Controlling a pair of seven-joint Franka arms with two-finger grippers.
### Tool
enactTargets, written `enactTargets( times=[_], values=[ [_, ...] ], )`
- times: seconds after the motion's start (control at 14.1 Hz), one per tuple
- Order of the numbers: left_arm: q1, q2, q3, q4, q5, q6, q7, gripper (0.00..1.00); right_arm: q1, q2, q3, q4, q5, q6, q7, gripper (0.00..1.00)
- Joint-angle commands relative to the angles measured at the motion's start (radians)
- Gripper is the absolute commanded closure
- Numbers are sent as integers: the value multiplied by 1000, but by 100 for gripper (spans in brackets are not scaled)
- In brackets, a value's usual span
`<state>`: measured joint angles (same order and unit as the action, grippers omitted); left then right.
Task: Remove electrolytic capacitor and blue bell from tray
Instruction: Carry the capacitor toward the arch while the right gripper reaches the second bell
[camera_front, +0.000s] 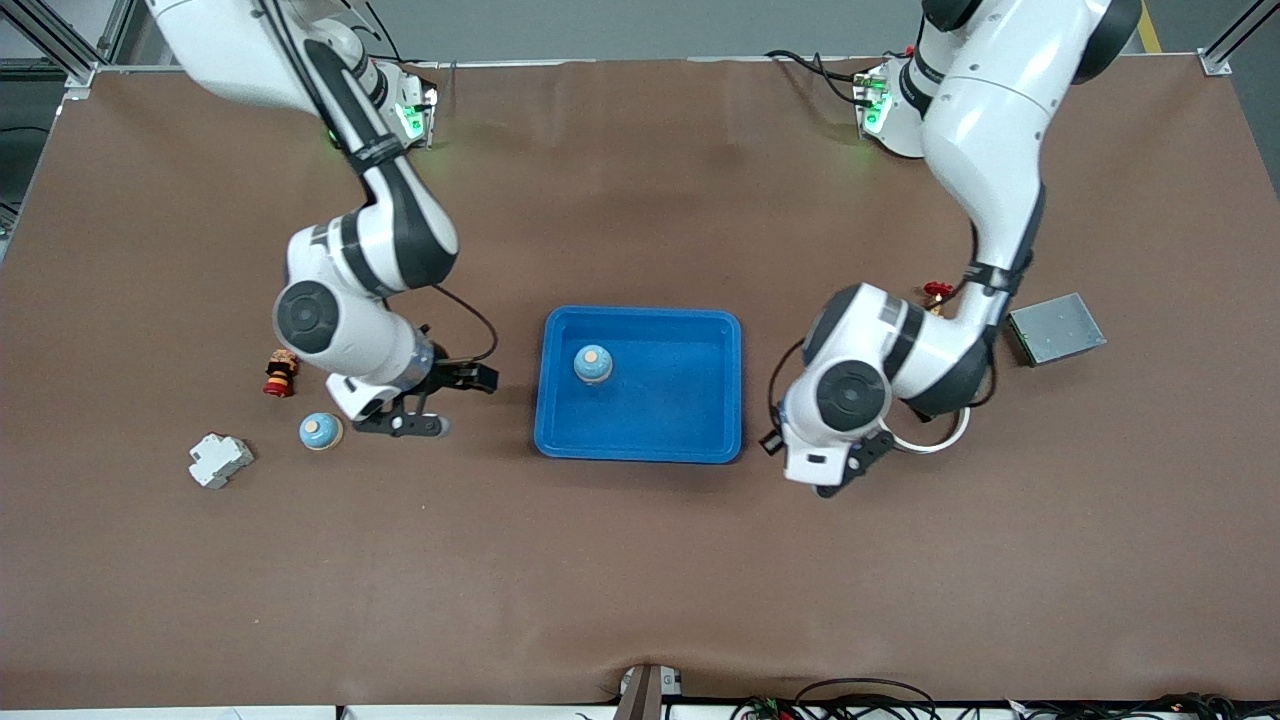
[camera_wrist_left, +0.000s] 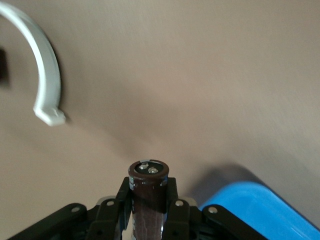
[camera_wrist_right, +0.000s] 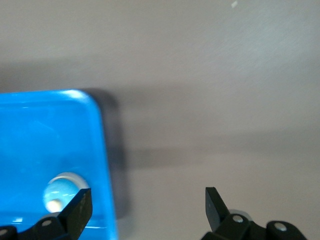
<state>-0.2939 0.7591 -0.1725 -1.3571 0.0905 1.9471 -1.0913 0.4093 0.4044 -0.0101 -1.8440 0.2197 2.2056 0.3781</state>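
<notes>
A dark brown capacitor (camera_wrist_left: 148, 200) stands upright between the fingers of my left gripper (camera_wrist_left: 149, 186), which is shut on it. In the front view that gripper (camera_front: 838, 485) hangs over the table beside the blue tray (camera_front: 640, 442), toward the left arm's end, and the capacitor is hidden there. One blue bell (camera_front: 593, 364) with a tan top sits in the tray. A second bell (camera_front: 321, 431) rests on the table toward the right arm's end. My right gripper (camera_front: 448, 402) is open and empty over the table between that bell and the tray. The right wrist view shows the tray (camera_wrist_right: 50, 125) and the bell (camera_wrist_right: 59, 192) inside it.
A white open ring (camera_front: 942, 436) lies by the left arm. A grey metal box (camera_front: 1056, 328) and a small red part (camera_front: 937, 291) lie farther toward that end. A red, yellow and black stacked piece (camera_front: 281, 373) and a white breaker (camera_front: 220, 460) lie near the loose bell.
</notes>
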Motion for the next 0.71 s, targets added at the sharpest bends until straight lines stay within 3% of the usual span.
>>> enactTargets(
  times=[0.0, 0.21, 0.64],
  values=[
    [47, -12, 4, 1, 38, -17, 94, 100, 77, -21, -11, -11, -29, 22, 151, 0],
    [116, -12, -1, 1, 121, -16, 229, 100, 141, -10, -10, -9, -48, 77, 266, 0],
    [238, -7, 1, 6, 123, 27, 522, 100, 223, 92, -11, 67, -65, 103, 403, 0]
  ],
)
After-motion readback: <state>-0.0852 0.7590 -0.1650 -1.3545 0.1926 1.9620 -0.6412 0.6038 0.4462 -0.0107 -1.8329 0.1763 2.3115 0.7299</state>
